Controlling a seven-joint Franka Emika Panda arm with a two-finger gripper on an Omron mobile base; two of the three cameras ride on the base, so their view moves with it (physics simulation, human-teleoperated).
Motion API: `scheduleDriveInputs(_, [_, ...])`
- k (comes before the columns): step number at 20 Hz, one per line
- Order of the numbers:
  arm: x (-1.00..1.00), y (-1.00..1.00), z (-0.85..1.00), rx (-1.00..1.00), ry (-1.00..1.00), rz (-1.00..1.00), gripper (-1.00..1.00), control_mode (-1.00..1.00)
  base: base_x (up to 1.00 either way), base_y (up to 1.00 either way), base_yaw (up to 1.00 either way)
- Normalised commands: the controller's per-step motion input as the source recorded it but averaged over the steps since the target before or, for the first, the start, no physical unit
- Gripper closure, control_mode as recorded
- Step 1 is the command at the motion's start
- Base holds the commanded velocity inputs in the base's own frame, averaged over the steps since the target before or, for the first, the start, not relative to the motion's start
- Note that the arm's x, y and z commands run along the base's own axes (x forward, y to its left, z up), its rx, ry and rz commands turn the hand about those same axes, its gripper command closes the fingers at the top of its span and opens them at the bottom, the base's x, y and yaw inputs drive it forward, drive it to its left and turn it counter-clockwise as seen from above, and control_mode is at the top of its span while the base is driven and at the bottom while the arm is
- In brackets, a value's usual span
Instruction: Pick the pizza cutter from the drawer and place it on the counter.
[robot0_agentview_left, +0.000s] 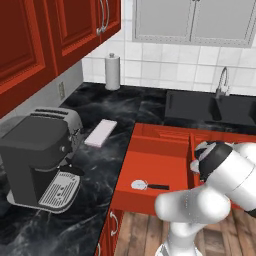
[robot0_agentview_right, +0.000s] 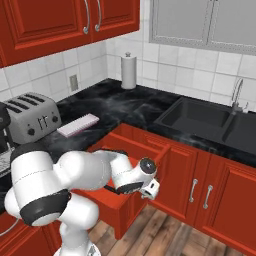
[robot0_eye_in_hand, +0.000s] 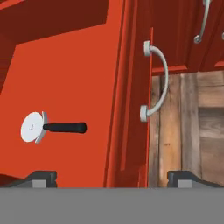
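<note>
Pizza cutter w/ round silver-white disc blade and thin black handle (robot0_eye_in_hand: 52, 127) lies flat on the bare red floor of the wide shallow red drawer (robot0_agentview_left: 160, 165), pulled out below the glossy black marble counter (robot0_agentview_left: 110, 125). In hand view its long axis runs left-right, blade left, handle toward the drawer's silver bow handle (robot0_eye_in_hand: 158, 81). Two-finger gripper (robot0_eye_in_hand: 113, 178) hovers above the drawer front, fingers spread wide, holding nothing. Flat pale pink block (robot0_agentview_left: 101, 132) sits on the counter.

The drawer (robot0_agentview_left: 165, 165) is plain red inside and on its front panel, with a silver handle (robot0_eye_in_hand: 158, 81). The pizza cutter (robot0_eye_in_hand: 50, 127) has a silver-white disc and a black handle. The surface (robot0_agentview_left: 105, 107) is glossy black with thin white veins. On it lie a pale pink block (robot0_agentview_left: 100, 133), a silver toaster (robot0_agentview_right: 31, 117) and a dark grey coffee machine (robot0_agentview_left: 37, 160). The floor (robot0_eye_in_hand: 188, 127) shows brown wood planks.
</note>
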Motion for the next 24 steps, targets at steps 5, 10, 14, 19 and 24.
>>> scheduleDriveInputs(5, [0.58,0.01,1.0,0.06,-0.04,0.27,-1.0,-1.0,0.0,0.0,0.0])
scheduleDriveInputs(10, [0.49,0.37,0.93,-0.2,0.03,0.53,-1.0,-1.0,0.0,0.0,0.0])
scheduleDriveInputs(14, [0.27,0.67,0.3,-0.33,0.1,0.64,-1.0,-1.0,0.0,0.0,0.0])
scheduleDriveInputs(19, [0.02,0.96,-0.26,-0.36,0.02,0.65,-1.0,-1.0,0.0,0.0,0.0])
scheduleDriveInputs(24, [0.0,0.86,-0.61,-0.3,-0.01,0.59,-1.0,-1.0,0.0,0.0,0.0])
